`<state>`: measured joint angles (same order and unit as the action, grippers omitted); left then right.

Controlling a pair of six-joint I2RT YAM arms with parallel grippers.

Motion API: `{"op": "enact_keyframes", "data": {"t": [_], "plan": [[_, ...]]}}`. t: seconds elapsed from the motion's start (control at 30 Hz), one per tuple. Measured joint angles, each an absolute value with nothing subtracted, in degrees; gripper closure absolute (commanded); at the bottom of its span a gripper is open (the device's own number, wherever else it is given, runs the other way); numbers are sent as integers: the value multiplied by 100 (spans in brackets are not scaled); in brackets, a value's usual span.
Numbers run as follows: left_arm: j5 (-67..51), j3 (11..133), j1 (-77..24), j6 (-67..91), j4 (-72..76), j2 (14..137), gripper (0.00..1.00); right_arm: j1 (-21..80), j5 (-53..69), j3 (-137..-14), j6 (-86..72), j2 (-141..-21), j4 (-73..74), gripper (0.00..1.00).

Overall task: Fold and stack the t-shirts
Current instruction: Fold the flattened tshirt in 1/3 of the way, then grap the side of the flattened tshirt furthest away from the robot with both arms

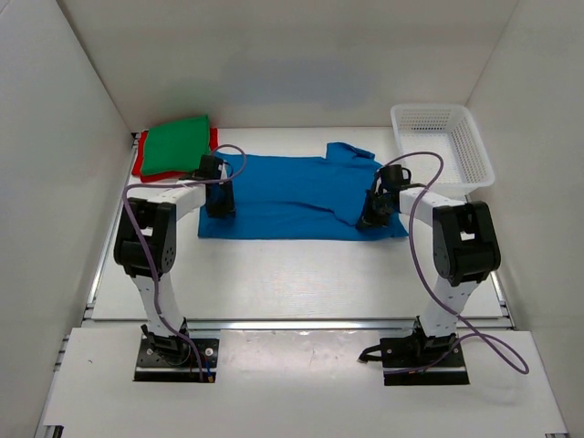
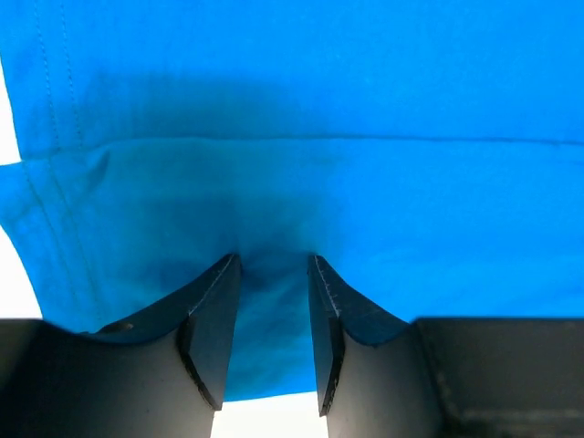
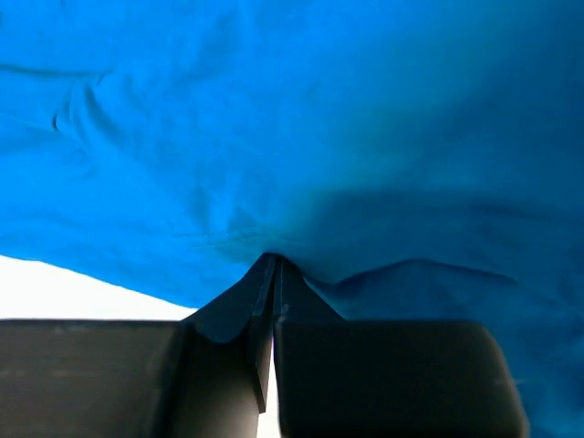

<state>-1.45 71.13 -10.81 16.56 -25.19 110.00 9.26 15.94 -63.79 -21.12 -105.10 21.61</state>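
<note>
Here, right jaws pinch the soft blue t-shirt (image 1: 292, 196); left jaws stand narrowly apart.

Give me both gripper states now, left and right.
Left gripper: open, blue shirt cloth lying between its fingers.
Right gripper: closed, pinching the blue shirt.

Top view overhead, wide; wrist views close, all share blue t-shirt (image 1: 292, 196).

My left arm (image 1: 151, 233) extended forward, wrist bent down, left tool (image 2: 272, 265) low with fingers slightly apart, my right arm (image 1: 456, 246) mirrored, right tool (image 3: 274, 265) pinched tight on shirt (image 3: 274, 109)
</note>
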Motion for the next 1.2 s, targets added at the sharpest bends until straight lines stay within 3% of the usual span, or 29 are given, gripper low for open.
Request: {"op": "enact_keyframes", "data": {"t": [0.2,0.43,0.57,0.83,0.87,0.93,1.07,1.2], "plan": [[-36,6377,-1238,1649,-2639,10394,53,969,1612,-5704,-2274,-10044,1920,100],[-25,4748,-1568,1680,-3120,8842,55,1420,1634,-4130,-2556,-8508,2220,100],[-91,3863,-1498,1793,-3712,7634,63,1669,1656,-3439,-2676,-7603,2596,100],[-193,4410,-1149,1850,-4156,6307,54,1179,1846,-3734,-2412,-6377,3308,99],[-193,4580,-1070,1802,-4104,6289,54,1153,1848,-3931,-2368,-6366,3295,96],[-169,4923,-915,1667,-3883,6392,62,1153,1850,-4340,-2274,-6431,3205,91],[-121,5612,-607,1446,-3459,7301,63,1059,1898,-5249,-2108,-7089,3057,81],[-84,6442,-327,1361,-3168,8879,48,1002,1804,-6246,-1922,-8285,2934,68]]}}
